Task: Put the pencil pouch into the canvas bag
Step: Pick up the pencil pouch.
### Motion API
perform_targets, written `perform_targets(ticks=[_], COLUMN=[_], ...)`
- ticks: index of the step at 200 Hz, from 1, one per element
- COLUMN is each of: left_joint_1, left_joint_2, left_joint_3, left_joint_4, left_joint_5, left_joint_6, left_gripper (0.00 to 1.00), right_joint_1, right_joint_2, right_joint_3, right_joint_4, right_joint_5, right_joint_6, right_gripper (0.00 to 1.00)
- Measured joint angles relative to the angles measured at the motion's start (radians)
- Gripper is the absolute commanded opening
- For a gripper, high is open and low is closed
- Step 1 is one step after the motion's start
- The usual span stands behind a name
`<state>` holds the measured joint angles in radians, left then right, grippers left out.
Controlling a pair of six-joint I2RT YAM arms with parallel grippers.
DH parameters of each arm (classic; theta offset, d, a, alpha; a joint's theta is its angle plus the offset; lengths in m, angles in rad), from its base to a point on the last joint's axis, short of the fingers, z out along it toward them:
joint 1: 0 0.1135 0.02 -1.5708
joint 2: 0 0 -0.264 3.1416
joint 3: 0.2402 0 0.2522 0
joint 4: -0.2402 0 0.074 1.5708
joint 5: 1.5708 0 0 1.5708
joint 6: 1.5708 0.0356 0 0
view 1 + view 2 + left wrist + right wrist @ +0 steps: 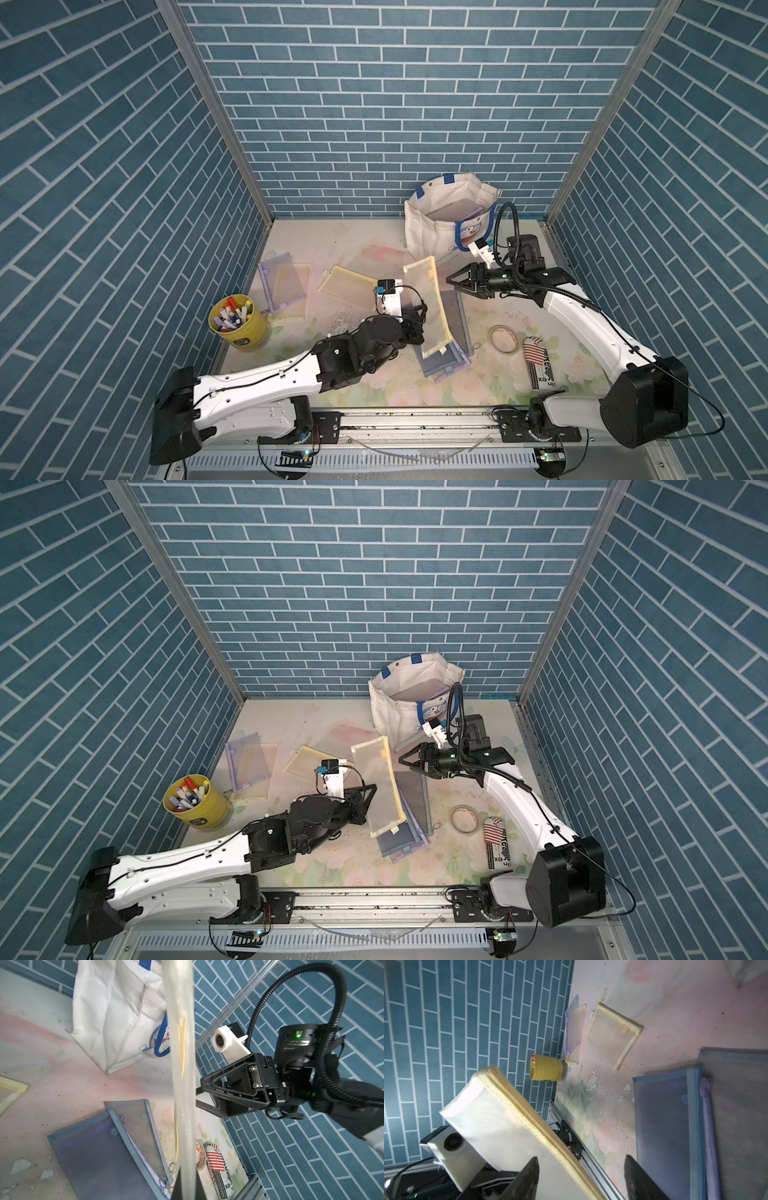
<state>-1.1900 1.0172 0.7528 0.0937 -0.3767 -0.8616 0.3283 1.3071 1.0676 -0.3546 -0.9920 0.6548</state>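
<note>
The pencil pouch (pixel 426 307) (pixel 380 787) is a cream mesh one with a yellow border, held up off the table and tilted. My left gripper (pixel 415 322) (pixel 368 800) is shut on its lower long edge, and in the left wrist view the pouch (pixel 182 1084) runs edge-on out of the gripper (pixel 187 1190). My right gripper (pixel 453 280) (pixel 405 760) (pixel 581 1176) stands open beside the pouch's upper right edge (pixel 500 1122), not pinching it. The canvas bag (pixel 432 232) (pixel 399 717) (pixel 108 1022) stands open at the back right, just behind the right gripper.
A stack of blue, grey and purple pouches (pixel 451 353) lies under the held one. Cream and purple pouches (pixel 282 286) (pixel 347 286) lie at the left. A yellow cup of markers (pixel 239 322) stands front left. A tape roll (pixel 503 338) and a striped pouch (pixel 540 368) lie at the right.
</note>
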Motion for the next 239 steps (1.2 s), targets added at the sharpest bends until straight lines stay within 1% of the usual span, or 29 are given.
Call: perform_targets(ticks=[20,37,54,91,111,148,239], left_joint_1=[0.006,0.009,0.009,0.009,0.009,0.009,0.009], left_joint_2=[-0.055,-0.075,-0.076,-0.064,-0.059,-0.057,-0.071], left_joint_3=[-0.002,-0.002,-0.002,-0.002,-0.002,-0.002,-0.002], left_joint_4=[-0.012,-0.015,-0.014,0.001,0.017,0.031,0.039], left_joint_5=[0.009,0.022,0.04,0.076,0.093,0.103,0.114], left_joint_6=[0.041,0.066,0.084,0.108,0.114,0.114,0.141], left_gripper=[0.0,0.0,0.0,0.0,0.0,0.0,0.0], right_joint_1=[0.005,0.019,0.054,0.12,0.134,0.137,0.138], right_joint_2=[-0.016,-0.015,-0.014,-0.014,-0.014,-0.02,-0.032], right_joint_3=[-0.023,-0.035,-0.037,-0.052,-0.069,-0.101,-0.102], right_joint_4=[0.179,0.307,0.386,0.496,0.511,0.501,0.492], right_joint_5=[-0.056,-0.095,-0.124,-0.172,-0.18,-0.186,-0.201], right_joint_6=[0.095,0.165,0.205,0.236,0.238,0.235,0.229], right_gripper=[0.66,0.66,0.66,0.65,0.63,0.63,0.61])
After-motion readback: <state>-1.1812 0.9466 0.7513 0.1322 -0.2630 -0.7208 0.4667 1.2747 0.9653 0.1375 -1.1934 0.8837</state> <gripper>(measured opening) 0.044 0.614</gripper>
